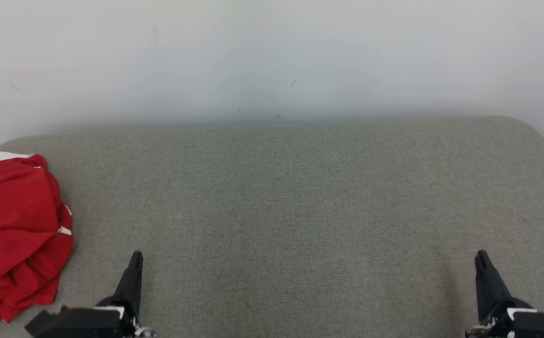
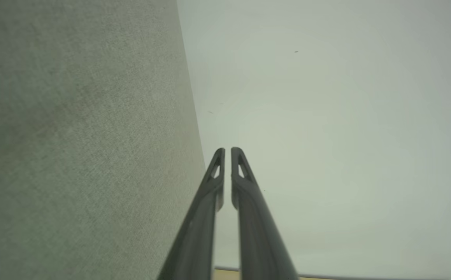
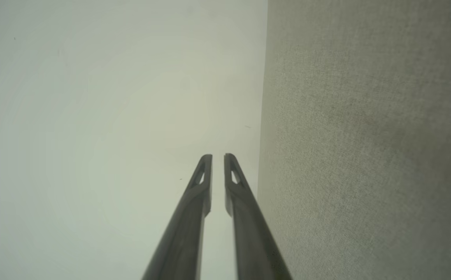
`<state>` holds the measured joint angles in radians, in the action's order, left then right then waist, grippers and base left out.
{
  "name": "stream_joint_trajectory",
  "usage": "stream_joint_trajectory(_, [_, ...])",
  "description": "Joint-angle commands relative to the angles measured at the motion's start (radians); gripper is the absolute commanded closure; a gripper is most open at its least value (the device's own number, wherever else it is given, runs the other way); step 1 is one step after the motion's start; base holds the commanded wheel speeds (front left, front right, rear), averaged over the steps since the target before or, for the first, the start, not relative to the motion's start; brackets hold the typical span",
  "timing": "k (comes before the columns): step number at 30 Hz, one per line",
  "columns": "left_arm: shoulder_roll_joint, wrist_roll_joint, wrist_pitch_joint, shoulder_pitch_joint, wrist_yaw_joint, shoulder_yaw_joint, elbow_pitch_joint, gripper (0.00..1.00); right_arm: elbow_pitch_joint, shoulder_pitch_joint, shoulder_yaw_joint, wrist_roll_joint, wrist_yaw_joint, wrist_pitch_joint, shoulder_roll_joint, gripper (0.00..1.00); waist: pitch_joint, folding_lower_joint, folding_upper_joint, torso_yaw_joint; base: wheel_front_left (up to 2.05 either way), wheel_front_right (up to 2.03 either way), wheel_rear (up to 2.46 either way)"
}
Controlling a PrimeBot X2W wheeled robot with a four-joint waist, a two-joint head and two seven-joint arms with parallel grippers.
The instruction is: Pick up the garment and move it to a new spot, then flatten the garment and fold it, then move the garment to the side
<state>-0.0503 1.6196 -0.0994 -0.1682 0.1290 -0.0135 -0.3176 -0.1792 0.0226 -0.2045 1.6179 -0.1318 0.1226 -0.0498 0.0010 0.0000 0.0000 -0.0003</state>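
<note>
A: Where is the garment (image 1: 13,225)?

B: It lies crumpled at the left edge of the grey fabric-covered worktop (image 1: 300,197), red, and the head view's left border cuts it off. It is well apart from both grippers, though the left one is the nearer.

A: Any label or print to read on it?

B: It is too bunched up to tell. What shows is white trim (image 1: 4,156) along its far edge and two small white bits on its right side.

A: And the jaws?

B: The left gripper (image 1: 136,256) rests low at the near left with its fingers pointing away. Its jaws are all but closed, with nothing between them. The right gripper (image 1: 481,254) sits at the near right in the same way, jaws drawn together and holding nothing.

A: How do the edges run?

B: The worktop's far edge meets a pale wall (image 1: 272,56), and its two far corners are rounded. From the garment the grey cloth runs unbroken across to the right corner, and between the two grippers too.

A: What do the wrist views add?

B: They show the thin slit between each pair of fingers, which the head view gives only side-on. The worktop stands to one side and the wall to the other. The left wrist view also has a tan strip (image 2: 225,274) at its bottom edge.
</note>
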Motion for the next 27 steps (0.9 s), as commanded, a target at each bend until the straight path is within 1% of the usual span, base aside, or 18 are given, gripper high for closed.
stream_joint_trajectory(1, [0.001, 0.000, 0.001, 0.009, 0.000, 0.001, -0.009, 0.00, -0.008, -0.006, 0.001, 0.000, 0.000, 0.000, 0.001, 0.00, 0.000, 0.0000, 0.0000, 0.000, 0.00, 0.00, 0.00])
stream_joint_trajectory(3, [0.002, 0.000, 0.001, 0.029, 0.000, 0.002, -0.028, 0.00, -0.029, -0.021, 0.002, 0.000, 0.000, 0.000, 0.004, 0.00, 0.000, 0.0000, 0.0000, 0.000, 0.00, 0.00, 0.00])
stream_joint_trajectory(9, [0.002, -0.018, 0.031, 0.053, 0.000, 0.008, -0.011, 0.00, -0.027, -0.025, 0.036, -0.012, 0.000, -0.032, 0.003, 0.00, -0.008, 0.0000, 0.0000, -0.002, 0.00, 0.00, 0.00])
stream_joint_trajectory(17, [0.001, -0.073, 0.064, 0.077, 0.000, 0.010, 0.009, 0.00, -0.044, -0.022, 0.062, -0.080, 0.000, -0.067, 0.003, 0.00, -0.016, 0.0000, 0.0000, -0.003, 0.00, 0.00, 0.00])
stream_joint_trajectory(21, [0.001, -0.134, 0.082, 0.086, 0.000, 0.004, 0.015, 0.00, -0.058, -0.016, 0.069, -0.165, 0.000, -0.086, 0.002, 0.00, -0.020, 0.0000, 0.0000, -0.003, 0.00, 0.00, 0.00])
stream_joint_trajectory(27, [0.001, -0.276, 0.106, 0.098, -0.011, 0.004, 0.037, 0.00, -0.059, -0.011, 0.078, -0.300, 0.001, -0.112, 0.002, 0.00, -0.027, 0.0000, 0.0000, -0.003, 0.00, 0.00, 0.00])
